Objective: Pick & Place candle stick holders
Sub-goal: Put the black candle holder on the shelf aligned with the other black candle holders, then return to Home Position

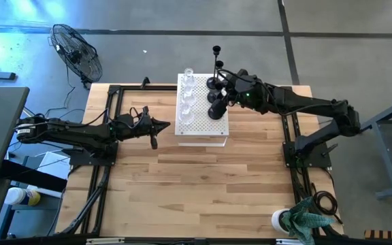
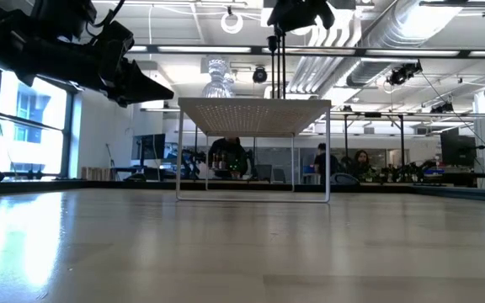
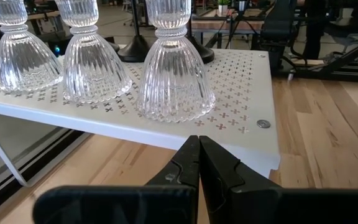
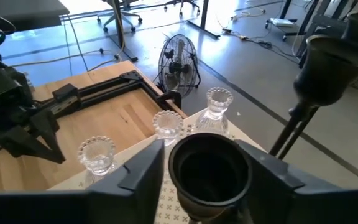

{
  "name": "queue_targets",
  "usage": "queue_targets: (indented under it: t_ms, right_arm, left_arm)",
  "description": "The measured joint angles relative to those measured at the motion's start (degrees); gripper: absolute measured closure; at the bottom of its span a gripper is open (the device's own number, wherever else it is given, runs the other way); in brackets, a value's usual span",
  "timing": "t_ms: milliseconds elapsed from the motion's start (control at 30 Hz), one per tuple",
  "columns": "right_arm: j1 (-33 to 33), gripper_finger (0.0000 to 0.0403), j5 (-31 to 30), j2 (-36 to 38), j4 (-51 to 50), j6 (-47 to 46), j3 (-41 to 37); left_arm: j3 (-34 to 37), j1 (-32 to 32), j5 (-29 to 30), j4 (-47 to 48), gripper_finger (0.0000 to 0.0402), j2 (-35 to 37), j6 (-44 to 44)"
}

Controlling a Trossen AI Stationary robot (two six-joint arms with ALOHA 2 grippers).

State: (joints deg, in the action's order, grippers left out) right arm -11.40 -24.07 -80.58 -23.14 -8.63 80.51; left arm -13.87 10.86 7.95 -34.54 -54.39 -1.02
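A white perforated board (image 1: pixel 203 129) stands on legs at the table's far middle. Three clear ribbed glass holders (image 3: pixel 176 81) rest on their wide bases along its left side. Black holders (image 1: pixel 216 109) with thin stems stand on its right side. Two tall black holders show beside my right gripper. My right gripper (image 4: pixel 209 171) is over the board's right part, open around a black holder's top cup. My left gripper (image 3: pixel 199 163) is shut and empty, just left of the board and well above the table. My right gripper has the round cup (image 4: pixel 210 163) at the top of a black holder between its two open fingers, one on each side of the cup. The fingers come from the table's right, slanting down. The holder is upright, its stem (image 2: pixel 281 67) reaching down to the board; its base is hidden.
Black frames (image 1: pixel 107 136) lie on the table at both sides. A white cup and a green cloth (image 1: pixel 301 219) sit at the near right corner. A fan (image 1: pixel 77 54) stands on the floor beyond the far left. People (image 2: pixel 230 156) sit in the room behind.
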Motion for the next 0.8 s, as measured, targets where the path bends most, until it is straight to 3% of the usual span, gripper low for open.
queue_targets:
  t_ms: [233,433,600,800]
  right_arm:
    - [0.04,0.0163,-2.21,1.97,-0.11,2.93,0.00]
    - [1.25,0.0160,-0.43,8.59,-2.74,10.22,0.00]
    - [1.42,0.0209,1.11,16.08,-10.63,13.44,-1.26]
    - [-0.08,0.0323,5.92,27.32,-2.14,15.91,-17.25]
  left_arm:
    - [0.00,0.01,-0.01,0.00,0.0401,0.00,0.00]
    - [0.00,-0.01,0.01,0.11,0.0401,0.00,0.00]
    - [0.00,-0.01,0.01,0.13,0.0401,-0.01,0.00]
    - [0.00,0.01,-0.01,0.13,0.0401,0.00,-0.02]
